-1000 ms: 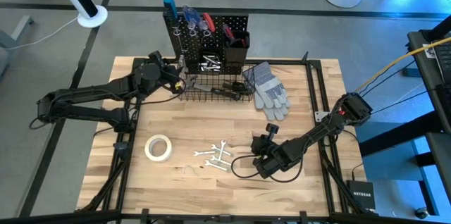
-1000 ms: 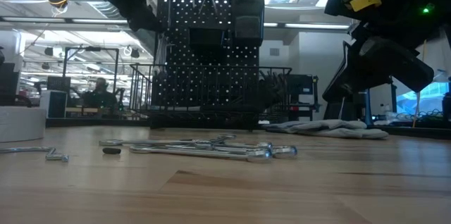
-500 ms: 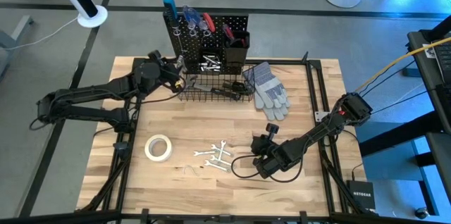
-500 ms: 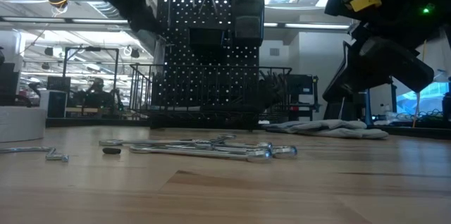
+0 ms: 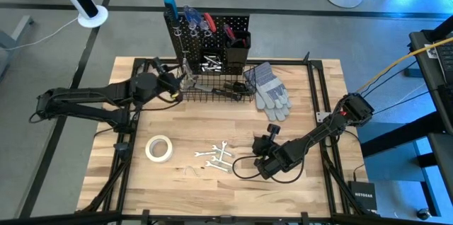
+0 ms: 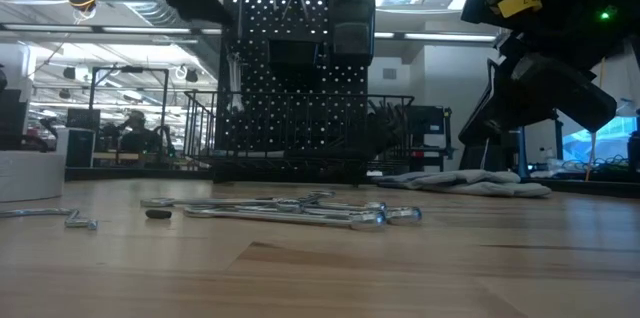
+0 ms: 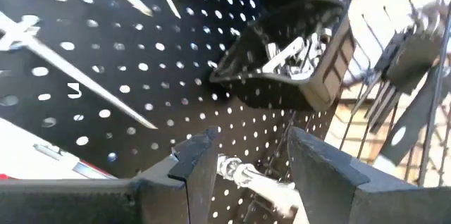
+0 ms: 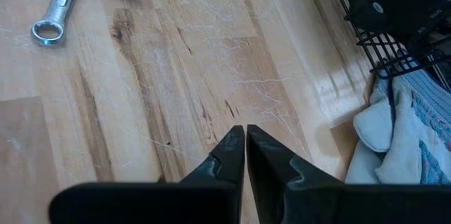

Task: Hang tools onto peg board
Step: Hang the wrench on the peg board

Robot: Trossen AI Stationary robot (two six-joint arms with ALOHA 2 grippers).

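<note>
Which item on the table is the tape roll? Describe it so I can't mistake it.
Start at the peg board standing at the table's far edge, then come toward the near edge on the left arm's side. The tape roll lies flat there on bare wood, left of the scattered wrenches. It is the only white ring; its neighbours are thin silver bars.

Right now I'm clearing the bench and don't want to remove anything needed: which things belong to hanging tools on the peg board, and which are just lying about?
Part of the job:
peg board
wrenches on the table
wrench between the left gripper fingers
tools in the basket

Lying about:
tape roll
gloves
right gripper, shut, idle over the table
</note>
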